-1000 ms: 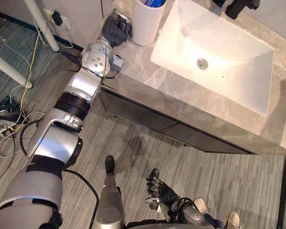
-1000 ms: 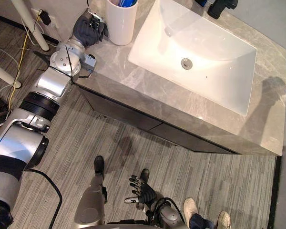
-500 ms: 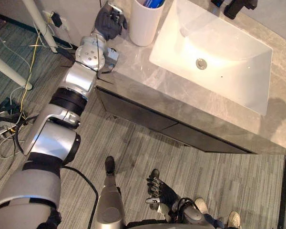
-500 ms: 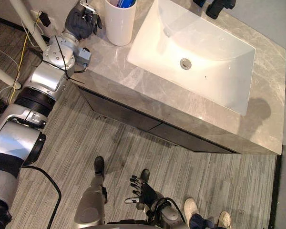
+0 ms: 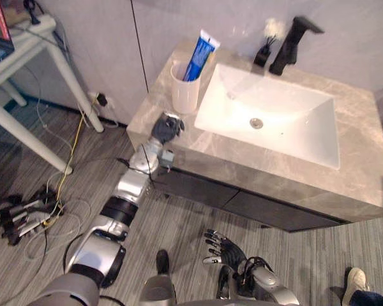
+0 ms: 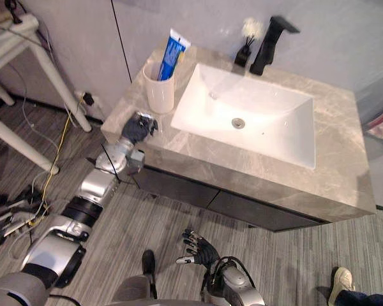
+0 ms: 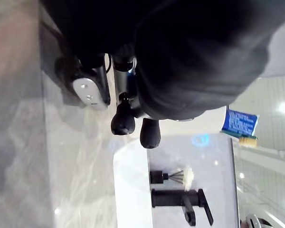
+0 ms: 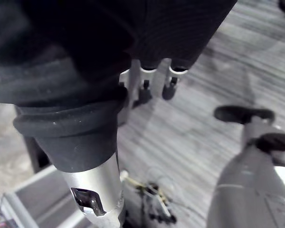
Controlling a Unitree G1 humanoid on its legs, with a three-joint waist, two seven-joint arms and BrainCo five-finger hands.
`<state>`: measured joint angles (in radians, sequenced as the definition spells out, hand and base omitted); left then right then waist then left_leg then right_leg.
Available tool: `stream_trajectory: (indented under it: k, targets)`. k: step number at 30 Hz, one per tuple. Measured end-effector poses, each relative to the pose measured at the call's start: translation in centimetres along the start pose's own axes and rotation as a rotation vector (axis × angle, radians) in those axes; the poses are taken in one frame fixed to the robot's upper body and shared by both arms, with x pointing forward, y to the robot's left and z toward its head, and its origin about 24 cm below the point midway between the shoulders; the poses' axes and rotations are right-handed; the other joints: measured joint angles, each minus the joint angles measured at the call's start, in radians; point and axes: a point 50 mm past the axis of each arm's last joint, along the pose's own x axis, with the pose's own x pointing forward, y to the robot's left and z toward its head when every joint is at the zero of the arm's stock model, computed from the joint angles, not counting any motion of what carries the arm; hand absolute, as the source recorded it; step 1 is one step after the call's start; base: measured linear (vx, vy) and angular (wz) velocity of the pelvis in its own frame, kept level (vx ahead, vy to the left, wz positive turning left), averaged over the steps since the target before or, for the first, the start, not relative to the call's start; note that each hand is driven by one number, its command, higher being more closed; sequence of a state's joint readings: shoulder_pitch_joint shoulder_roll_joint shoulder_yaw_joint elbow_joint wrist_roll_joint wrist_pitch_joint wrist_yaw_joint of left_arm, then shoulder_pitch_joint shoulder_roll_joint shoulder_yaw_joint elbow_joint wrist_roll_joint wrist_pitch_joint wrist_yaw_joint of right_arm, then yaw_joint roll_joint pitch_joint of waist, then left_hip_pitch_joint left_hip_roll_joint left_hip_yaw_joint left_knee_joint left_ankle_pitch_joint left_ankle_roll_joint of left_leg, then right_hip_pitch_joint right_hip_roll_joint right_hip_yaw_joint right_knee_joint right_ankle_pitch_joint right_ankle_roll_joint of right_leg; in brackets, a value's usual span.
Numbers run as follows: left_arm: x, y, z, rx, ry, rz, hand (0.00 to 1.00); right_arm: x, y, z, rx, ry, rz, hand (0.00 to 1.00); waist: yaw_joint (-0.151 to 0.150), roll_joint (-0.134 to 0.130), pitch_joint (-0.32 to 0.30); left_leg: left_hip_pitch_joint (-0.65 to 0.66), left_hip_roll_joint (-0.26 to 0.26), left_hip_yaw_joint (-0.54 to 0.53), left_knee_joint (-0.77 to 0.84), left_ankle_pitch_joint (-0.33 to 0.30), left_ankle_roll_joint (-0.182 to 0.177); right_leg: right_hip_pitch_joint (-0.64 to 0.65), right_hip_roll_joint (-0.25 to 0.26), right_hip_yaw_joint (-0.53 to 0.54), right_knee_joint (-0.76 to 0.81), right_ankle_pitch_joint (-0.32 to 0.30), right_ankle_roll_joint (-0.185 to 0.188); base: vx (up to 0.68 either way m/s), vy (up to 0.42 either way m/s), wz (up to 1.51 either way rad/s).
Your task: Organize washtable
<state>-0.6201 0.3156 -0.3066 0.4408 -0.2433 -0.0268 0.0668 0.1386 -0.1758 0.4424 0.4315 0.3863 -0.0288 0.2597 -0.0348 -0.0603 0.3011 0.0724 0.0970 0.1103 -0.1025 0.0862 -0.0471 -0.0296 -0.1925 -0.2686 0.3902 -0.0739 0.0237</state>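
The grey marble washtable (image 5: 179, 137) carries a white sink (image 5: 274, 118). At its back left stands a white cup (image 5: 184, 95) holding a blue toothpaste tube (image 5: 196, 56). A black faucet (image 5: 292, 41) and a small black diffuser (image 5: 263, 56) stand behind the sink. My left hand (image 5: 167, 127) hovers at the counter's front left corner, apart from the cup, with fingers curled nearly shut and nothing in them. My right hand (image 5: 225, 248) hangs low over the floor, fingers (image 8: 145, 91) spread and empty.
Dark drawer fronts (image 5: 242, 204) run under the counter. A white table leg (image 5: 70, 80) stands at the left, with cables and a power strip (image 5: 22, 217) on the floor. A person's shoe (image 5: 356, 284) shows at the lower right.
The camera has tipped up, so the whole washtable and wall now show. My left hand has drawn back from beside the cup to the counter's front left corner.
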Motion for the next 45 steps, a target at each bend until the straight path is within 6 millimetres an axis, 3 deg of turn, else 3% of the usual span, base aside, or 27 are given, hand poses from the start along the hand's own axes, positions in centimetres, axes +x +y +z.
stream_trajectory:
  k: [2,5,6,8,9,10,11,12,13,15,16,17,20,21,22,24,29,36,39,43,45]
  targets:
    - [-0.3,-0.8,-0.3,-0.011,-0.005,-0.017,1.00,0.1,0.0,0.2,0.006,0.000,0.002,0.00,0.002,-0.011,-0.011,-0.001,0.003,0.000,0.005,-0.007,0.001,-0.018,0.001,-0.002,-0.031,-0.052,-0.002,0.06,-0.035,-0.07]
    - [-1.1,-0.9,-0.7,-0.006,-0.015,-0.022,1.00,0.5,0.0,0.8,0.008,-0.017,-0.007,0.00,0.003,-0.004,-0.018,-0.002,0.023,0.006,0.005,-0.014,-0.008,-0.060,0.007,-0.024,-0.147,-0.045,0.001,0.07,-0.125,0.00]
    - [-1.4,-1.2,-0.9,-0.005,-0.012,-0.031,1.00,0.5,0.1,0.7,0.013,-0.013,-0.014,0.00,0.007,-0.025,-0.035,0.007,0.021,0.003,0.005,-0.019,-0.022,-0.062,0.001,-0.031,-0.174,-0.040,0.008,0.14,-0.238,0.28]
    - [-1.8,-1.7,-1.6,0.015,0.011,-0.056,1.00,0.2,-0.2,0.2,0.022,0.007,-0.031,0.00,0.005,-0.010,-0.051,0.014,0.036,-0.027,0.019,-0.034,-0.047,-0.062,0.006,-0.044,-0.138,-0.029,0.034,0.16,-0.244,0.38]
    - [-2.2,-2.5,-2.1,0.025,0.028,-0.095,1.00,-0.2,-0.6,-0.1,0.028,0.018,-0.055,0.00,0.007,0.019,-0.074,-0.013,0.071,-0.044,0.069,-0.057,-0.077,-0.054,0.025,-0.071,-0.136,-0.034,0.040,0.21,-0.278,0.40]
    - [-2.6,-3.0,-2.6,0.021,0.042,-0.116,1.00,-0.4,-1.0,-0.4,0.028,0.026,-0.077,0.00,0.010,0.051,-0.093,-0.052,0.111,-0.059,0.159,-0.092,-0.092,-0.031,0.056,-0.098,-0.153,-0.043,0.047,0.22,-0.253,0.31]
    - [-2.8,-3.0,-2.8,0.016,0.047,-0.117,1.00,-0.5,-1.2,-0.5,0.026,0.034,-0.083,0.00,0.015,0.057,-0.093,-0.087,0.124,-0.061,0.254,-0.119,-0.097,-0.016,0.071,-0.104,-0.158,-0.050,0.041,0.27,-0.307,0.20]
    - [-3.0,-3.1,-3.1,0.012,0.064,-0.122,1.00,-0.7,-1.6,-0.8,0.019,0.052,-0.095,0.00,0.023,0.065,-0.086,-0.194,0.173,-0.063,0.543,-0.156,-0.061,0.051,0.114,-0.114,-0.185,-0.064,0.019,0.25,-0.312,-0.02]
    - [-3.3,-3.1,-3.6,0.010,0.087,-0.126,1.00,-1.0,-1.8,-1.0,0.013,0.060,-0.099,0.00,0.035,0.072,-0.081,-0.228,0.203,-0.074,0.682,-0.155,-0.056,0.098,0.143,-0.112,-0.202,-0.063,0.005,0.25,-0.310,-0.12]
    - [-4.0,-3.0,-4.5,0.001,0.125,-0.125,1.00,-1.6,-2.3,-1.6,0.016,0.083,-0.119,0.00,0.056,0.073,-0.060,-0.256,0.211,-0.108,0.860,-0.188,-0.035,0.187,0.182,-0.093,-0.237,-0.087,-0.029,0.20,-0.151,-0.36]
    - [-4.3,-2.8,-4.7,0.005,0.134,-0.124,1.00,-1.8,-2.6,-1.7,0.004,0.090,-0.129,0.00,0.068,0.078,-0.059,-0.271,0.199,-0.104,0.891,-0.235,-0.044,0.220,0.199,-0.077,-0.267,-0.087,-0.034,0.22,-0.073,-0.43]
    - [-4.3,-2.6,-4.7,0.011,0.137,-0.123,1.00,-1.8,-2.7,-1.6,0.000,0.090,-0.131,0.00,0.076,0.079,-0.059,-0.277,0.192,-0.092,0.870,-0.252,-0.052,0.229,0.206,-0.069,-0.284,-0.082,-0.037,0.24,-0.009,-0.49]
    - [-4.2,-1.9,-3.7,0.043,0.098,-0.123,1.00,-1.5,-2.4,-1.6,0.010,0.086,-0.120,0.00,0.093,0.075,-0.057,-0.286,0.111,-0.053,0.568,-0.247,-0.054,0.245,0.211,-0.060,-0.329,-0.062,-0.028,0.28,0.063,-0.21]
    - [-4.2,-2.0,-3.2,0.044,0.078,-0.129,1.00,-1.7,-2.2,-2.1,0.023,0.099,-0.119,0.00,0.106,0.085,-0.061,-0.271,0.081,-0.071,0.436,-0.120,-0.042,0.234,0.225,-0.050,-0.329,-0.062,-0.025,0.26,0.086,-0.20]
    - [-4.2,-1.9,-2.7,0.062,0.056,-0.152,1.00,-1.4,-1.5,-2.6,0.056,0.115,-0.112,0.00,0.113,0.057,-0.067,-0.261,0.068,-0.057,0.410,-0.115,-0.043,0.228,0.208,-0.033,-0.338,-0.056,-0.013,0.26,0.087,-0.11]
    - [-4.2,-2.1,-2.0,0.062,0.028,-0.166,1.00,-1.1,-0.6,-3.1,0.088,0.134,-0.099,0.00,0.103,0.043,-0.073,-0.230,0.041,-0.054,0.338,-0.092,-0.028,0.225,0.181,-0.029,-0.336,-0.054,-0.011,0.23,0.079,0.13]
    - [-4.3,-1.7,-1.8,0.079,0.019,-0.162,1.00,-1.4,-0.3,-4.2,0.104,0.173,-0.099,0.00,0.104,0.054,-0.094,-0.134,0.006,-0.031,0.130,0.000,-0.018,0.215,0.149,-0.028,-0.329,-0.042,0.007,0.14,0.047,0.02]
    - [-4.9,-1.2,-2.6,0.091,0.047,-0.155,1.00,-0.9,-0.5,-3.8,0.095,0.169,-0.100,0.00,0.103,0.063,-0.119,-0.100,0.008,-0.031,0.009,0.078,-0.018,0.191,0.156,-0.031,-0.322,-0.043,0.009,-0.05,-0.015,0.00]
    - [-5.5,-0.8,-3.3,0.105,0.074,-0.153,1.00,-0.6,-0.8,-3.1,0.074,0.150,-0.098,0.00,0.104,0.056,-0.129,-0.104,-0.008,-0.027,0.000,0.082,-0.014,0.181,0.138,-0.031,-0.323,-0.074,0.032,-0.15,0.011,-0.07]
    - [-7.4,-1.6,-4.9,0.084,0.130,-0.199,1.00,-0.6,-1.3,-3.2,0.052,0.158,-0.109,0.00,0.103,0.082,-0.158,-0.109,-0.013,-0.037,-0.001,0.084,-0.012,0.175,0.134,-0.037,-0.321,-0.100,0.037,-0.15,0.018,0.08]
    - [-7.9,-2.1,-4.7,0.077,0.120,-0.220,1.00,-0.8,-1.5,-3.4,0.049,0.168,-0.114,0.00,0.105,0.084,-0.163,-0.117,-0.014,-0.047,-0.001,0.084,-0.012,0.175,0.136,-0.048,-0.325,-0.100,0.038,-0.07,0.007,0.17]
